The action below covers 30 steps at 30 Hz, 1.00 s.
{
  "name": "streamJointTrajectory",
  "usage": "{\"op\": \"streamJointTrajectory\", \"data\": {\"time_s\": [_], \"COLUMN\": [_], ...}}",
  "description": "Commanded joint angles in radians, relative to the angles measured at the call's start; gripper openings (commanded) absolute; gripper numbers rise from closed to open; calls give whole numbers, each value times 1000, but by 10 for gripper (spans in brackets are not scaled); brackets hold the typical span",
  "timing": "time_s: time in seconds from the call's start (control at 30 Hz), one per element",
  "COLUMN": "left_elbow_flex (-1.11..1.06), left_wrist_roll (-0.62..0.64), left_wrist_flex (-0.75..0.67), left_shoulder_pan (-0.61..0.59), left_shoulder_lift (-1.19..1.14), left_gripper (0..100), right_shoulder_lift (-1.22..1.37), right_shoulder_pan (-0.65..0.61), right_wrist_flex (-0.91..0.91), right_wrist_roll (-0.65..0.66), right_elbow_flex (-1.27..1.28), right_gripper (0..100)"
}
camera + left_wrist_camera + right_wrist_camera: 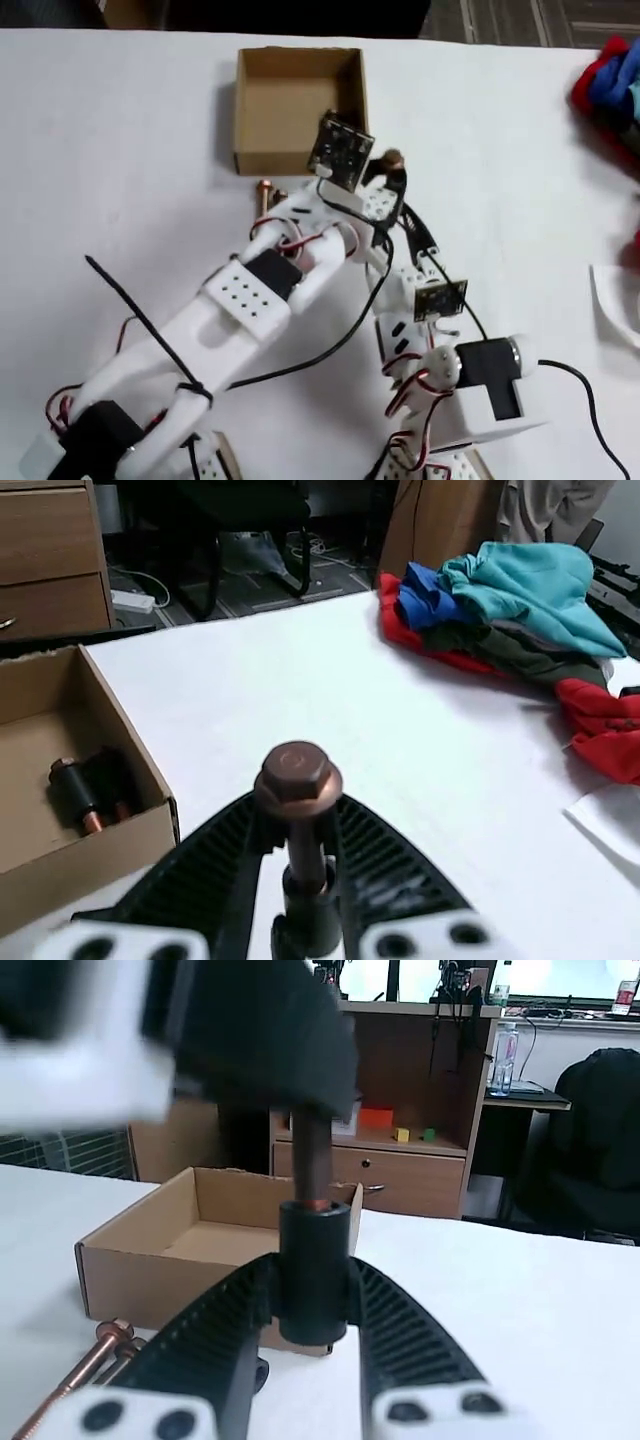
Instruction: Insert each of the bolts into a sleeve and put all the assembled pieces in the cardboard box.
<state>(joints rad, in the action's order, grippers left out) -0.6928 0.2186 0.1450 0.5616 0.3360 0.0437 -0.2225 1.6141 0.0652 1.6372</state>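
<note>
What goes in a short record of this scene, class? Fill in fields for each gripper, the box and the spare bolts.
left gripper: shut on a copper bolt
right gripper: shut on a black sleeve, held upright
join: the bolt's shaft enters the sleeve's top
box: open, with at least one assembled piece inside
spare bolts: lying on the table beside the box
</note>
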Motion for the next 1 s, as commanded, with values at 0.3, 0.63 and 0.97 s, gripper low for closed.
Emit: {"op": "streamJointTrajectory", "data": {"time_s": [0.3,0.63,0.97], "left_elbow_flex": [-54,-56,22], "left_wrist_roll": [-2,8,5], "left_wrist_flex": [6,80,87], "left_shoulder_pan": [41,-6,-23], "left_shoulder_lift": [5,8,15], "left_gripper": [27,337,258], "right_shoulder_lift": [-2,-2,-1], "right_shoulder_pan": [12,12,10], "right_wrist_flex": [27,25,22], "right_wrist_roll": [6,6,6], "right_elbow_flex": [-17,-17,-18], "right_gripper": [20,20,20]}}
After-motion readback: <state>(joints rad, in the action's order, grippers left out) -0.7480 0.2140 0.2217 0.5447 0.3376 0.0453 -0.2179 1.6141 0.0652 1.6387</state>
